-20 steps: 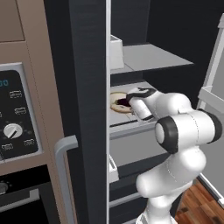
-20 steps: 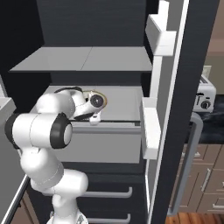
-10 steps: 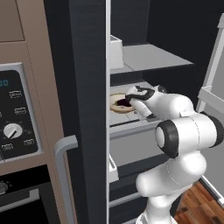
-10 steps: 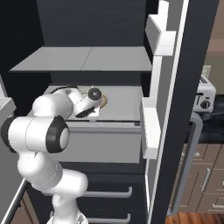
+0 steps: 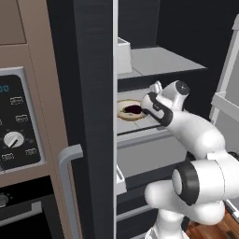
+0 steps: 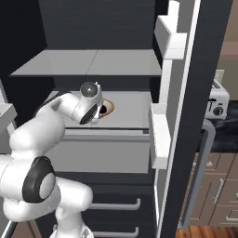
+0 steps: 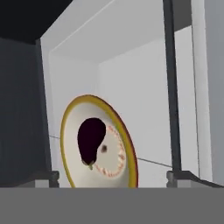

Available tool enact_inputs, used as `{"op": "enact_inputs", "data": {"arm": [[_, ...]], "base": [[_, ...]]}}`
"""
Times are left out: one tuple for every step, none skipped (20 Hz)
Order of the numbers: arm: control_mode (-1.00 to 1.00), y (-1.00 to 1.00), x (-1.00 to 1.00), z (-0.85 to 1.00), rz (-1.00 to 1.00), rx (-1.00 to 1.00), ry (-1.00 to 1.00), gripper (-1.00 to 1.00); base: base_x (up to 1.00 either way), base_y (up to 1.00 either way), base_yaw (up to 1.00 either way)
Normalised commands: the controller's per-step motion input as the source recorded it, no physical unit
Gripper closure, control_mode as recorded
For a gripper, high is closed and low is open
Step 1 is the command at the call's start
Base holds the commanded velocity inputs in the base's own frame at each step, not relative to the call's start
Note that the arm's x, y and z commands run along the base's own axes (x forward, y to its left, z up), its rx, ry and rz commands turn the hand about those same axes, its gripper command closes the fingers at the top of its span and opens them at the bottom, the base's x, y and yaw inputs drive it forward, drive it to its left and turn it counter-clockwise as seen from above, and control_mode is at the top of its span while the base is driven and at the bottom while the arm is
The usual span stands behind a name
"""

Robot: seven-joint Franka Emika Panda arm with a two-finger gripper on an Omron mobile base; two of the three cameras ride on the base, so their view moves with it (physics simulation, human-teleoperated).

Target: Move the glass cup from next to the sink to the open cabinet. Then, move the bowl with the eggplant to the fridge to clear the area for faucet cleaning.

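Note:
The tan bowl (image 5: 127, 113) with the dark eggplant (image 5: 133, 108) in it rests on the fridge's middle shelf (image 5: 140, 133). My gripper (image 5: 147, 109) reaches into the fridge just right of the bowl, at shelf height. In the hand view the bowl (image 7: 98, 142) and eggplant (image 7: 91, 139) sit ahead of my gripper (image 7: 111, 178), whose fingertips (image 7: 43, 176) stand far apart and open, holding nothing. From the right base view the bowl (image 6: 108, 108) peeks out behind my hand. The glass cup is out of view.
An upper fridge shelf (image 5: 158, 60) hangs close above my hand. The open fridge door with white bins (image 6: 162, 135) stands at the right. A dark door edge (image 5: 93, 116) and an oven panel (image 5: 18, 121) lie left. A toaster (image 6: 216, 100) sits on the far counter.
My jaws have gone from shut on the bowl to wide open, and the bowl now lies free on the shelf. My hand has lifted, turned and drawn back from the bowl.

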Motion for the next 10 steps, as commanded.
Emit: {"op": "enact_inputs", "data": {"arm": [[-1.0,-0.68,-1.0,0.0,-0.12,0.0,-0.01,-1.0],[-1.0,-0.69,-1.0,0.0,-0.12,0.0,-0.01,-1.0],[-1.0,-0.69,-1.0,0.14,-0.13,0.0,0.0,-1.0],[-1.0,-0.56,-1.0,0.57,-0.14,0.0,0.0,-1.0],[-1.0,-0.43,-1.0,0.64,-0.13,0.0,0.0,-1.0],[-1.0,-0.29,-1.0,0.78,-0.12,0.0,0.0,-1.0],[-1.0,-0.27,-1.0,0.8,-0.11,0.0,0.0,-1.0],[-1.0,-0.25,-1.0,0.81,-0.12,0.0,0.0,-1.0],[-1.0,-0.22,-1.0,0.79,-0.11,0.0,0.0,-1.0],[-1.0,-0.22,-1.0,0.76,-0.1,0.0,0.0,-1.0]], "base": [[0.0,0.0,0.0],[0.0,0.0,0.0],[0.0,0.0,0.0],[0.0,0.0,0.0],[0.0,0.0,0.0],[0.0,0.0,0.0],[0.0,0.0,0.0],[0.0,0.0,0.0],[0.0,0.0,0.0],[0.0,0.0,0.0]]}}
